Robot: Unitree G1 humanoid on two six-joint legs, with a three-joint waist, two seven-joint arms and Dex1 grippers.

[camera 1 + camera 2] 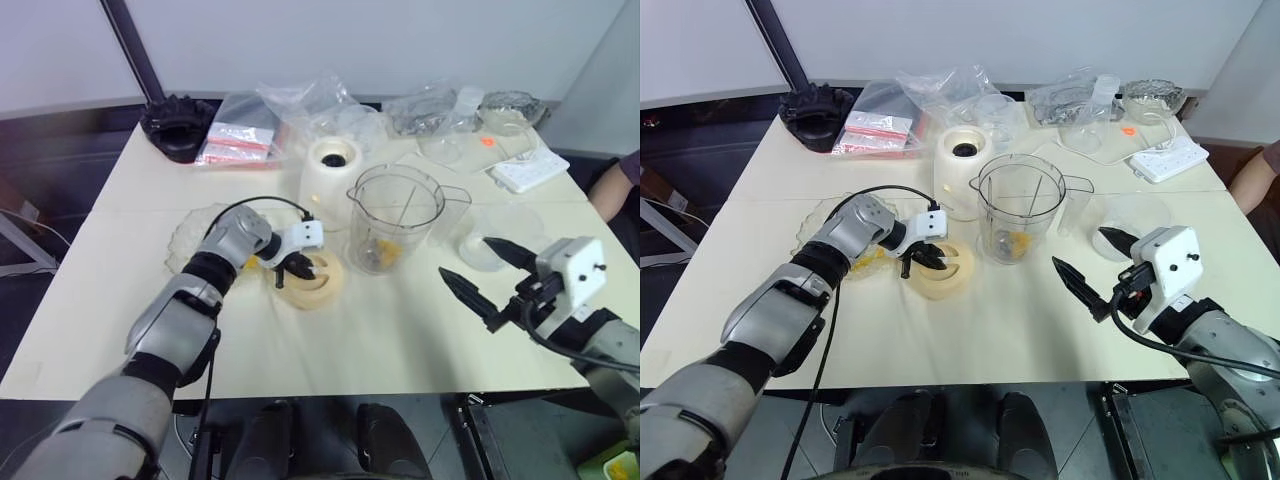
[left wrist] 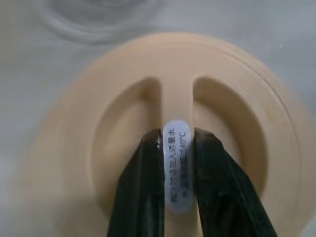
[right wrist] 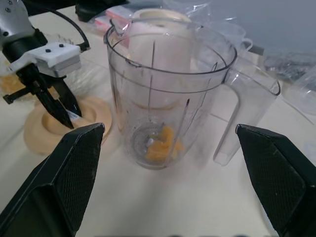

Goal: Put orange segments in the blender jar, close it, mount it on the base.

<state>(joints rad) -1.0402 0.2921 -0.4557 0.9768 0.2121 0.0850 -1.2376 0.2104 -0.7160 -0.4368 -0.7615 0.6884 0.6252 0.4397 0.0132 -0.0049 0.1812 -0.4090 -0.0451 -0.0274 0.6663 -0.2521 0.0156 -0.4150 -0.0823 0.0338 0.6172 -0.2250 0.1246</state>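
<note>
Nearest the front edge of the tabletop (image 1: 400, 340), toward its right corner, the right gripper (image 1: 490, 280) hovers above the surface, fingers spread wide with nothing between them, pointing roughly level toward the blender jar (image 1: 393, 218). The stretch of tabletop between the gripper and the jar is bare.

Further in, near the middle, a flat pale-orange lid (image 1: 311, 281) lies with its grip ridge up. The left gripper (image 1: 296, 266) comes down on it at a slant, fingers (image 2: 143, 187) pinched against both sides of the central ridge, which carries a small white label (image 2: 176, 168). Just beyond the left wrist, toward the left edge, sits a scalloped clear bowl (image 1: 190, 232).

The blender jar stands upright just right of the lid, apart from it, long axis vertical, mouth open upward, its handle (image 3: 245, 116) turned toward the right edge. Orange segments (image 3: 162, 145) lie at its bottom around the blade. A smaller clear cup (image 1: 1130, 222) stands to its right.

Just behind the jar, the cream-white base (image 1: 331, 170) stands upright, dark socket facing up.

Along the far edge lie clear plastic bags (image 1: 310, 105), a red-and-white packet (image 1: 238, 145), a black object (image 1: 178, 125) at the left corner, and a white power strip (image 1: 528, 170) toward the right corner.
</note>
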